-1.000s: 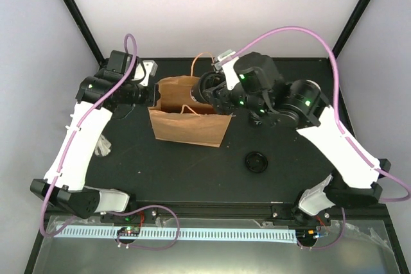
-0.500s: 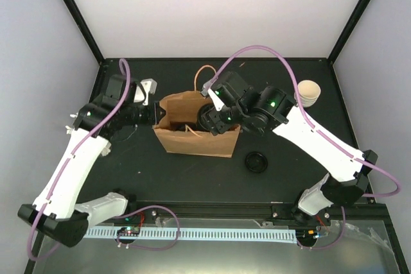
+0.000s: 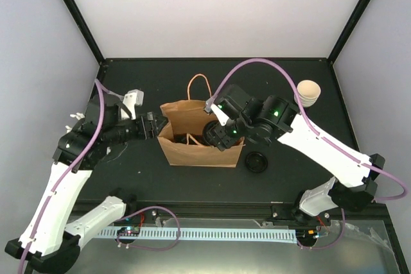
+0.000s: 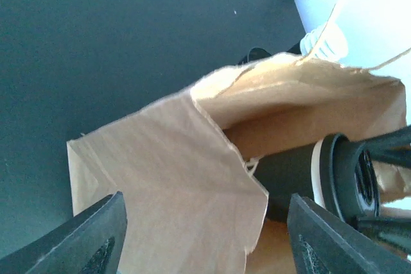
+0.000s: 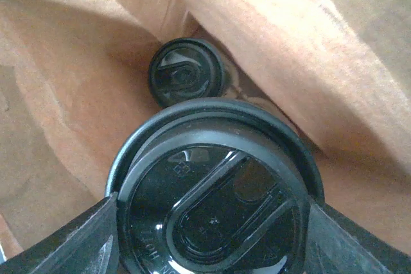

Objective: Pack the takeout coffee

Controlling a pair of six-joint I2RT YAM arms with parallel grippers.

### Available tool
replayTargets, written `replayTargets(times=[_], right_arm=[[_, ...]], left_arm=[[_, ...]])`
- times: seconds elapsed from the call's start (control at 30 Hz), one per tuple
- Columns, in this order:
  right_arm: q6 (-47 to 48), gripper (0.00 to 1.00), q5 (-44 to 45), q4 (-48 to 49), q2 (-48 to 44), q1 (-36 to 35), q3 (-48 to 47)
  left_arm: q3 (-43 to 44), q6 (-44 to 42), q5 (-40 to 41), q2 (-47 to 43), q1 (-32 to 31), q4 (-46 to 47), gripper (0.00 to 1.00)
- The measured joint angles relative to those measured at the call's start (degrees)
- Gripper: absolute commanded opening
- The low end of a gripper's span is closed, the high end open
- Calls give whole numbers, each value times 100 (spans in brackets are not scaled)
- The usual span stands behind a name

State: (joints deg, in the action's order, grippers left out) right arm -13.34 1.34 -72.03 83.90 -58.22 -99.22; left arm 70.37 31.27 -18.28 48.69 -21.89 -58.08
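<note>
Black matte table top (image 3: pixel 270 75), white walls behind it and a black frame around it: that was your workspace. You had a brown paper carrier bag with twisted paper handles (image 3: pixel 199 152) standing upright near the middle of the table, its mouth open upward.

Your right arm reached over from the right side, and your right gripper (image 5: pixel 213 205) was down inside the bag's mouth. Its two fingers sat against opposite sides of the takeout coffee, a small black paper cup (image 4: pixel 289 174) capped with a black plastic sip lid (image 5: pixel 205 158), so you had it pinched between them. The cup was within the bag's walls, toward the right-hand end. Whether its base touched the bag's floor, you could not tell from these views. Deeper in the bag, just beyond your cup, a second black lidded cup (image 5: pixel 186 76) stood close to the paper wall.

Your left gripper (image 3: pixel 154 126) was at the bag's left end, its fingers spread wide. In the left wrist view the bag's upper corner lay between them, with neither finger pressing on the paper.

Outside the bag, a loose round black lid (image 3: pixel 257 162) lay flat on the table just beside the bag's right front corner. A small stack of paper cups with a cream inside (image 3: pixel 308 91) stood toward the far right, well apart from the bag
</note>
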Motion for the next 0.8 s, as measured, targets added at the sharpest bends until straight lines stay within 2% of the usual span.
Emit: replayTargets(times=[0.27, 0.37, 0.57, 0.8], right_arm=[[-4, 49, 219, -164, -186, -557, 273], [-39, 49, 306, -192, -271, -634, 457], [-168, 49, 369, -219, -496, -634, 605], [-258, 49, 365, -208, -634, -634, 680]], left_arm=[[1110, -949, 208, 623, 4, -186, 78], [1296, -1644, -254, 901, 4, -116, 73], [1207, -2841, -1368, 1176, -201, 48, 74], [852, -3442, -2052, 1128, -682, 243, 75]])
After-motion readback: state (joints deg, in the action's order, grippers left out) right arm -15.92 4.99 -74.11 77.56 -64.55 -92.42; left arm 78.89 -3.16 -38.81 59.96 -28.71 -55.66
